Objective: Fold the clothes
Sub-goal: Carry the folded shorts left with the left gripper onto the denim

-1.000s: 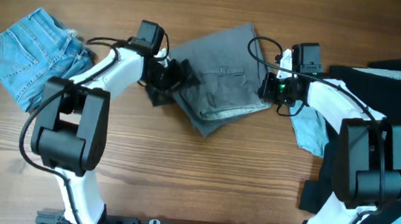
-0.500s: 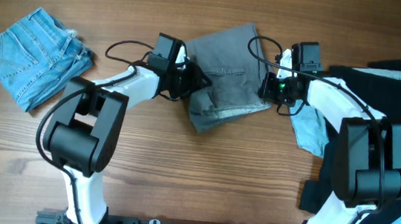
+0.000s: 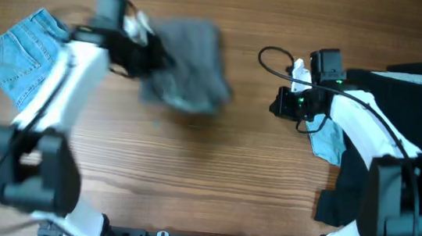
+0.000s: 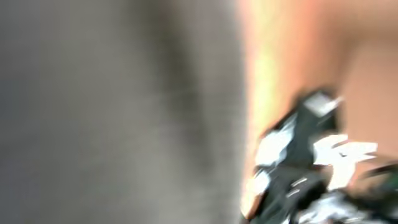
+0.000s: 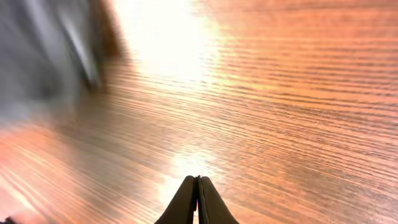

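The grey shorts (image 3: 189,65) lie bunched and motion-blurred left of the table's middle in the overhead view. My left gripper (image 3: 151,53) is at their left edge, shut on the cloth. In the left wrist view blurred grey shorts (image 4: 112,112) fill the left side, and my own fingers cannot be made out. My right gripper (image 3: 279,103) hangs over bare wood to the right, well apart from the shorts. Its tips (image 5: 198,180) are pressed together with nothing between them, and a blur of grey shorts (image 5: 43,56) shows at the upper left.
Light-blue denim shorts (image 3: 21,55) lie at the far left, close to my left arm. Black garments (image 3: 411,84) cover the right side of the table, with a pale blue cloth (image 3: 326,142) beside my right arm. The wooden table (image 3: 213,173) shows bare in front.
My left gripper has closed on the grey shorts and swung sharply left, dragging them away from the right gripper. The right gripper has stayed shut near its place.
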Robot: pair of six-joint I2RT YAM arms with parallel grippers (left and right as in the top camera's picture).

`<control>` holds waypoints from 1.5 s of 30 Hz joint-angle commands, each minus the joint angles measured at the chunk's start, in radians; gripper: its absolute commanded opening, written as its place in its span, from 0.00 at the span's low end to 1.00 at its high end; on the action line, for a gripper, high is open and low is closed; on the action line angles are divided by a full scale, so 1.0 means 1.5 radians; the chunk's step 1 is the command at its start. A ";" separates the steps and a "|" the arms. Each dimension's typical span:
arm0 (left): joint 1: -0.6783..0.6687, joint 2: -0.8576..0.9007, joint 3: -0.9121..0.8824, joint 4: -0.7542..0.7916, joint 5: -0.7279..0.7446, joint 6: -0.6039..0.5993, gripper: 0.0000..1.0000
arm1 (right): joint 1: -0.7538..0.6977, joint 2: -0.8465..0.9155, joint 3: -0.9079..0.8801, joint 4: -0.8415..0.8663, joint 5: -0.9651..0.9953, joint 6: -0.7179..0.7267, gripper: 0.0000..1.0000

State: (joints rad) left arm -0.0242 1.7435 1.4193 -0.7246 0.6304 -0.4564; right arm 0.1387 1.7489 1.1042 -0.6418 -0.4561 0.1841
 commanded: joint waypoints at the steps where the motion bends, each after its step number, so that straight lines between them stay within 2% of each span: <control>1: 0.091 -0.073 0.068 0.076 0.045 0.037 0.04 | -0.002 -0.026 -0.003 -0.003 -0.043 0.058 0.05; 5: 0.197 -0.053 0.071 0.162 0.053 0.042 0.04 | -0.002 -0.026 -0.003 -0.005 -0.123 0.115 0.06; 8: 0.275 -0.014 0.071 0.188 0.051 0.109 0.04 | -0.001 -0.026 -0.003 -0.017 -0.152 0.125 0.05; 10: 0.316 0.019 0.071 0.213 0.048 0.121 0.04 | -0.001 -0.026 -0.003 -0.038 -0.156 0.140 0.05; 14: 0.389 0.079 0.071 0.183 0.045 0.126 0.05 | -0.001 -0.027 -0.003 -0.063 -0.156 0.141 0.04; 15: 0.406 0.087 0.071 0.169 0.042 0.125 0.20 | -0.001 -0.027 -0.003 -0.065 -0.156 0.141 0.04; 17: 0.441 0.092 0.071 0.119 0.028 0.126 0.83 | -0.001 -0.027 -0.003 -0.064 -0.156 0.141 0.04; 20: 0.493 0.086 0.071 0.065 0.018 0.125 1.00 | -0.001 -0.027 -0.003 -0.063 -0.155 0.141 0.04; 21: 0.522 0.081 0.071 0.049 0.021 0.125 1.00 | -0.001 -0.027 -0.003 -0.064 -0.155 0.139 0.04; 25: 0.609 0.027 0.071 0.028 0.099 0.125 1.00 | -0.001 -0.027 -0.003 -0.064 -0.156 0.141 0.05; 26: 0.614 0.019 0.071 0.026 0.103 0.126 0.95 | -0.001 -0.027 -0.003 -0.064 -0.156 0.142 0.05; 27: 0.618 0.004 0.071 0.022 0.103 0.128 0.81 | -0.001 -0.027 -0.003 -0.064 -0.156 0.141 0.04; 28: 0.611 -0.011 0.071 0.012 0.103 0.137 0.46 | -0.001 -0.027 -0.003 -0.063 -0.155 0.141 0.05; 29: 0.595 -0.014 0.071 0.005 0.102 0.164 0.19 | -0.001 -0.027 -0.003 -0.062 -0.155 0.141 0.05; 30: 0.578 -0.014 0.071 0.003 0.097 0.187 0.04 | -0.001 -0.027 -0.003 -0.061 -0.155 0.141 0.05; 32: 0.493 0.009 0.068 -0.001 -0.016 0.231 0.04 | -0.001 -0.027 -0.003 -0.061 -0.155 0.141 0.05; 35: 0.387 0.079 0.068 0.004 -0.173 0.232 0.04 | -0.001 -0.027 -0.003 -0.061 -0.155 0.142 0.05; 36: 0.365 0.108 0.068 -0.004 -0.190 0.232 0.04 | -0.001 -0.027 -0.003 -0.062 -0.156 0.142 0.04; 38: 0.356 0.141 0.069 -0.035 -0.209 0.221 0.04 | -0.001 -0.027 -0.003 -0.062 -0.155 0.140 0.05; 40: 0.362 0.155 0.069 -0.076 -0.311 0.167 0.04 | -0.001 -0.035 -0.003 -0.060 -0.151 0.138 0.04; 42: 0.376 0.152 0.070 -0.098 -0.372 0.136 0.04 | -0.001 -0.064 -0.003 -0.059 -0.128 0.137 0.04; 45: 0.404 0.130 0.113 -0.141 -0.355 0.117 0.04 | -0.001 -0.158 -0.002 -0.060 -0.112 0.140 0.04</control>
State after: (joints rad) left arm 0.5213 1.9781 1.5211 -0.8814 0.2131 -0.2180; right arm 0.1387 1.6432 1.1027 -0.7361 -0.6498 0.3927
